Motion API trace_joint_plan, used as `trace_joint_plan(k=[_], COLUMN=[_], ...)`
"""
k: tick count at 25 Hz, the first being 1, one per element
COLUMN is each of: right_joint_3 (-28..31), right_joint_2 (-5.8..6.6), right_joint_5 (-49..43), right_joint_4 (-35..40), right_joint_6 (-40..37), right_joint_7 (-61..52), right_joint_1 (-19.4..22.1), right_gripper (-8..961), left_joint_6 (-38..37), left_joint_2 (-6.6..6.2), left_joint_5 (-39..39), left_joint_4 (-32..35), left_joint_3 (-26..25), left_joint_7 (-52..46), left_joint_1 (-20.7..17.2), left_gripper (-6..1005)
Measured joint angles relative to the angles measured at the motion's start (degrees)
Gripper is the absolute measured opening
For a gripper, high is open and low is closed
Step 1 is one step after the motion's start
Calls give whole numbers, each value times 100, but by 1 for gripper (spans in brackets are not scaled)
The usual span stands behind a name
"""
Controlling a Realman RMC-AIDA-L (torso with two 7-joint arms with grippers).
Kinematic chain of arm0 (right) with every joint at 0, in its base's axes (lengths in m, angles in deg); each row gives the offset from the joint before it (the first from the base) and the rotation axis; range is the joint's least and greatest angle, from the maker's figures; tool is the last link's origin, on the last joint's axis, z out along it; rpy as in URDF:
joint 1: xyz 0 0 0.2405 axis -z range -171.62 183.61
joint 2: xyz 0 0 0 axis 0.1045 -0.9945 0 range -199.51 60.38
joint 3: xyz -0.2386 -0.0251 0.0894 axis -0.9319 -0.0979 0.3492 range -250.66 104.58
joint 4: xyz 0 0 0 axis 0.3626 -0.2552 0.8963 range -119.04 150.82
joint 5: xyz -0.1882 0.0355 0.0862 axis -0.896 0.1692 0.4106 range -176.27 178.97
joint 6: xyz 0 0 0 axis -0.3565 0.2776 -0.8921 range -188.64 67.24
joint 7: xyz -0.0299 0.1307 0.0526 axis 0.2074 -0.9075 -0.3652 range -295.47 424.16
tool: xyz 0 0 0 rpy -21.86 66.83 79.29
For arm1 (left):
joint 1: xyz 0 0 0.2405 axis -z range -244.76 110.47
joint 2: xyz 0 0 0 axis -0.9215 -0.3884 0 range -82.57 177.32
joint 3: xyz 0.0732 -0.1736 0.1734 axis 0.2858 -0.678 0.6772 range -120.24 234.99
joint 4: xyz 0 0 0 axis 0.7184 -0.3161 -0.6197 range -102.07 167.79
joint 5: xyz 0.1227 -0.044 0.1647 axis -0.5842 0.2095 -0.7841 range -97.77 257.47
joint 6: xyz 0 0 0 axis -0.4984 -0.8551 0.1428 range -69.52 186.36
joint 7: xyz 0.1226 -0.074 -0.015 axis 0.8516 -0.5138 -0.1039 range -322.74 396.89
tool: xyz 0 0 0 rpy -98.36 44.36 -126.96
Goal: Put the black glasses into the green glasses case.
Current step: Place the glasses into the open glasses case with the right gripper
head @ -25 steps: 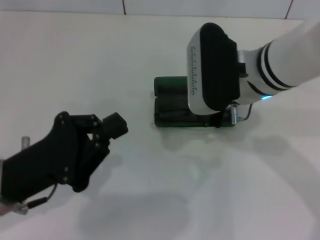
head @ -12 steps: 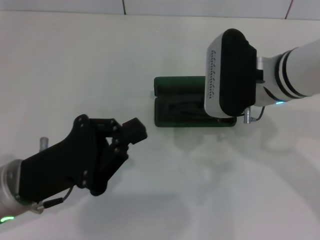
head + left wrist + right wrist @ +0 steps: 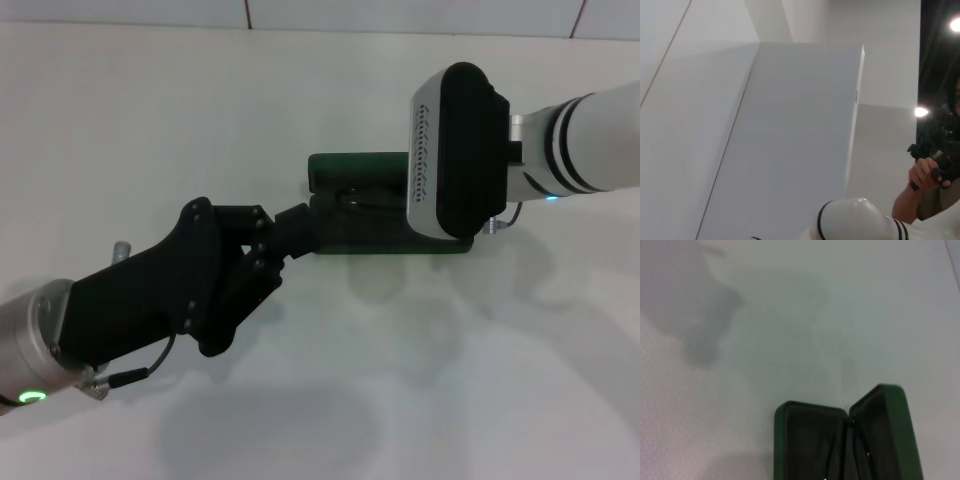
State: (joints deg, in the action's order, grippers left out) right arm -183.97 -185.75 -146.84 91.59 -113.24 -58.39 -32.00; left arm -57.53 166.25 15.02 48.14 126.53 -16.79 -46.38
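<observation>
The green glasses case [image 3: 355, 205] lies open on the white table, lid half toward the far side. It also shows in the right wrist view [image 3: 812, 440] with its dark lining. Thin dark lines inside it look like the black glasses [image 3: 362, 199], folded in the tray; they are faint in the right wrist view [image 3: 856, 447]. My left gripper [image 3: 299, 224] is shut and empty, its tip at the case's left end. My right gripper [image 3: 455, 150] hangs above the case's right end; its body hides that end.
The white table [image 3: 400, 380] stretches all round the case. A wall seam runs along the far edge [image 3: 300, 28]. The left wrist view shows only wall panels, a person [image 3: 935, 165] and part of my white right arm [image 3: 855, 220].
My left arm has swung forward and to the right, from the near left of the table up to the case's left end. My right arm shifted right off the case's middle, then held.
</observation>
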Motion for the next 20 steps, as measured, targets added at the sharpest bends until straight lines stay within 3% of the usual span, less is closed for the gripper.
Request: trace_joint_plan(k=[20], right_joint_3=[-486], right_joint_2=[0], right_joint_5=[71], right_joint_4=[-470], right_joint_6=[726], right_joint_7=[73], right_joint_1=[-252], right_gripper=[75], left_joint_6=[3], left_joint_2=[-161], left_joint_5=[51], left_joint_4=[39], left_joint_3=[-172], left_joint_7=[-28], left_joint_1=[19], left_gripper=[41])
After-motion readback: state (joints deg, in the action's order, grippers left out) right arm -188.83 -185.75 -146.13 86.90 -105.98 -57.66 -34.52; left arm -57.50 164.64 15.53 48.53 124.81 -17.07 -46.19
